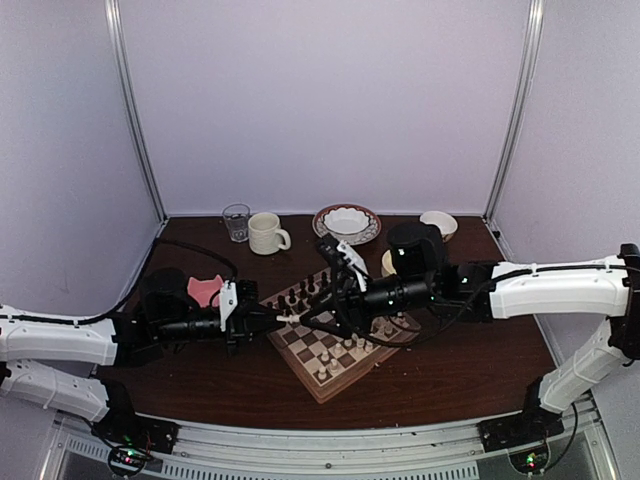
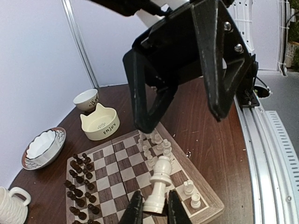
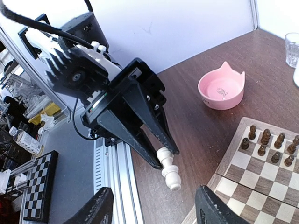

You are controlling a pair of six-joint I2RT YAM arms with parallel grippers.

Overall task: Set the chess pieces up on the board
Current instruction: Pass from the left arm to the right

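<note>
My left gripper (image 2: 154,207) is shut on the base of a cream-white chess piece (image 2: 160,184), which hangs above the left edge of the board (image 2: 117,163). The right wrist view shows that piece (image 3: 169,171) sticking out from the left gripper (image 3: 167,158). My right gripper (image 3: 154,205) faces it, open, its fingers wide on either side and clear of the piece. From above, the two grippers meet at the board's left edge (image 1: 291,319). Several white chess pieces (image 2: 152,149) stand along the board's right side and dark ones (image 2: 81,186) along its left.
At the back of the table stand a glass (image 1: 236,221), a cream mug (image 1: 266,234), a patterned bowl (image 1: 346,222) and a small bowl (image 1: 438,222). A pink cat-ear bowl (image 1: 205,290) lies left of the board and a cream one (image 2: 99,122) behind it.
</note>
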